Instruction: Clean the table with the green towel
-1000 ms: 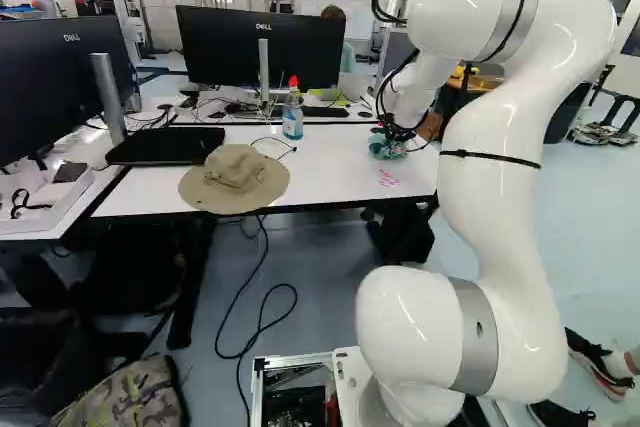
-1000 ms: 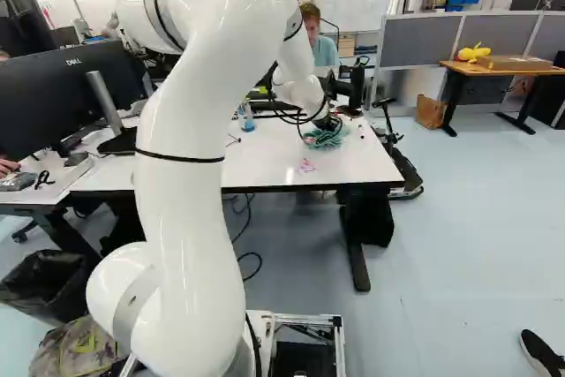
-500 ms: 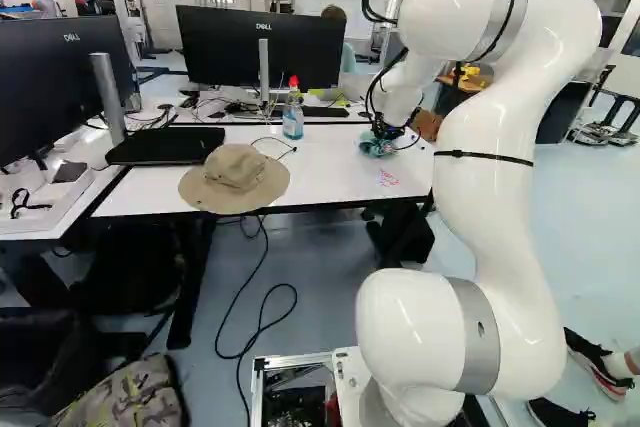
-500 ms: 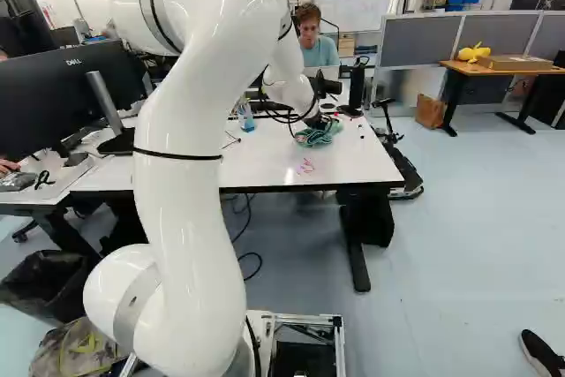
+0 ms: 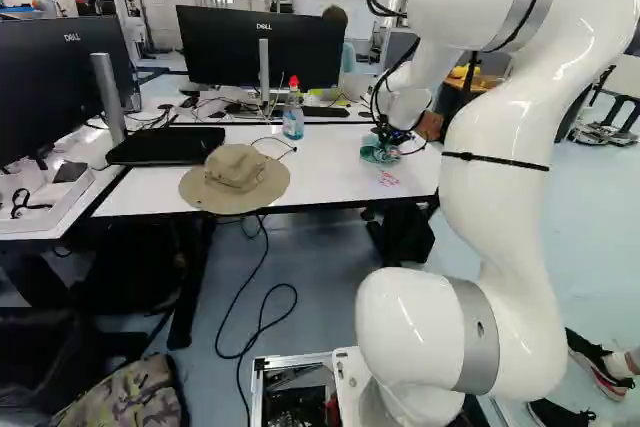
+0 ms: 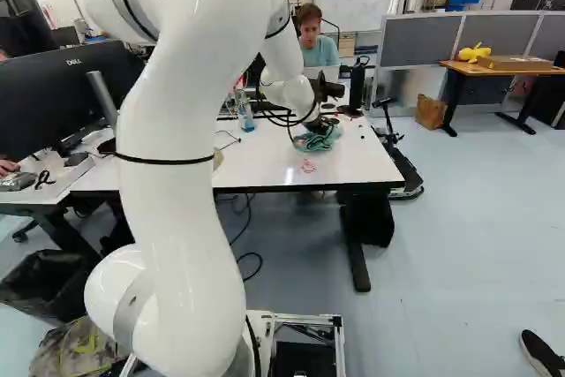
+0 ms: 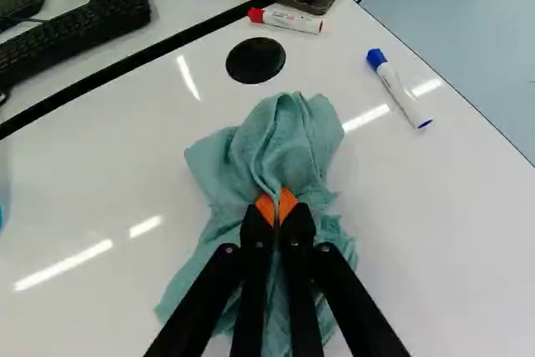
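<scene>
your gripper (image 5: 386,137) is closed on the green towel (image 7: 288,144), a fold pinched between both orange pads (image 7: 265,207); towel bunched on the white table (image 7: 100,173), near the pink marks (image 6: 308,166).

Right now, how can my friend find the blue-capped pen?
Find the white table, where the gripper pinches a green towel. Past the towel, off to one side near the table's edge, lies a white pen. Its cap is blue; the other pen has a red one.
</scene>
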Available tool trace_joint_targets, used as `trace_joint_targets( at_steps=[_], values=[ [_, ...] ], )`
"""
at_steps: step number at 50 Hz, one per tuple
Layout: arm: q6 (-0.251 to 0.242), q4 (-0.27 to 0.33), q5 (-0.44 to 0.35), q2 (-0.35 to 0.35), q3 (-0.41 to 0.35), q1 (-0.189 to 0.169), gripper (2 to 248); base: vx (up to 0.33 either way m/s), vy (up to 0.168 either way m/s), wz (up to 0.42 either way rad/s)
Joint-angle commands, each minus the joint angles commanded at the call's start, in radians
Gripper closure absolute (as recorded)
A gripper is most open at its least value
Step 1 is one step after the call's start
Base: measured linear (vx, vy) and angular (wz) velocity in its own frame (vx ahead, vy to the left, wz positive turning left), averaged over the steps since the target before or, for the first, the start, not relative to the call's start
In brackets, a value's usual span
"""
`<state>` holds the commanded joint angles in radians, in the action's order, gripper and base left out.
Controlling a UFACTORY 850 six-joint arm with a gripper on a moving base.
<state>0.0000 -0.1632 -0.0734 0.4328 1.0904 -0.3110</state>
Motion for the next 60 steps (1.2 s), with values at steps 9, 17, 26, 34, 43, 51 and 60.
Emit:
trace_joint_targets(
  at_steps=[9,17,26,34,43,51,60],
  values=[
    [0.000,0.000,0.000,-0.023,-0.030,-0.022,223,0.000,0.000,0.000],
    [0.000,0.000,0.000,-0.039,-0.050,-0.045,223,0.000,0.000,0.000],
    [0.000,0.000,0.000,-0.035,-0.044,-0.070,223,0.000,0.000,0.000],
    [0.000,0.000,0.000,-0.020,-0.026,-0.085,223,0.000,0.000,0.000],
    [0.000,0.000,0.000,0.002,0.002,-0.070,223,0.000,0.000,0.000],
    [0.000,0.000,0.000,0.017,0.022,-0.049,223,0.000,0.000,0.000],
    [0.000,0.000,0.000,0.035,0.045,-0.022,223,0.000,0.000,0.000]
  ],
)
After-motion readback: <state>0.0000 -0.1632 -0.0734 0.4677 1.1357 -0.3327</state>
